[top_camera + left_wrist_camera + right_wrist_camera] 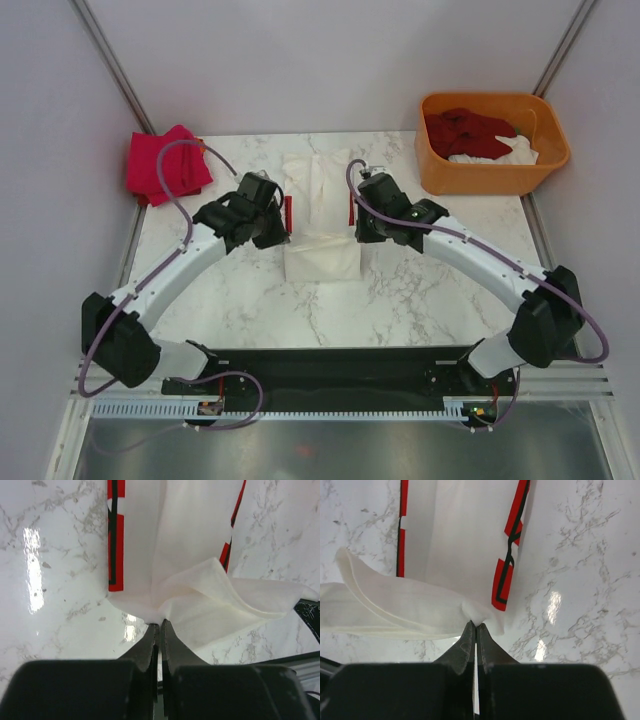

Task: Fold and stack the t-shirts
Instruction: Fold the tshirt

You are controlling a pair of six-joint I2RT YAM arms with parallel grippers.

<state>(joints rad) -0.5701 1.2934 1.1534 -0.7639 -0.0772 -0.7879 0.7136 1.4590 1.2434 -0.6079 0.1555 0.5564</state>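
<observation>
The white t-shirt with red printed marks point(320, 215) lies in the middle of the table, its near part doubled over. My left gripper point(278, 232) is shut on its left edge; in the left wrist view the gripper point(160, 624) pinches a white fold point(200, 595). My right gripper point(362, 232) is shut on the right edge; in the right wrist view the gripper point(475, 625) pinches the cloth point(460, 555) beside a red mark. A bright pink-red t-shirt point(165, 163) lies folded at the far left. Dark red point(470, 130) and white point(510, 152) t-shirts lie in the tub.
An orange plastic tub point(490, 172) stands at the far right corner. Grey walls close in the marble table point(400, 300) on three sides. A black base plate point(330, 375) runs along the near edge between the arm bases.
</observation>
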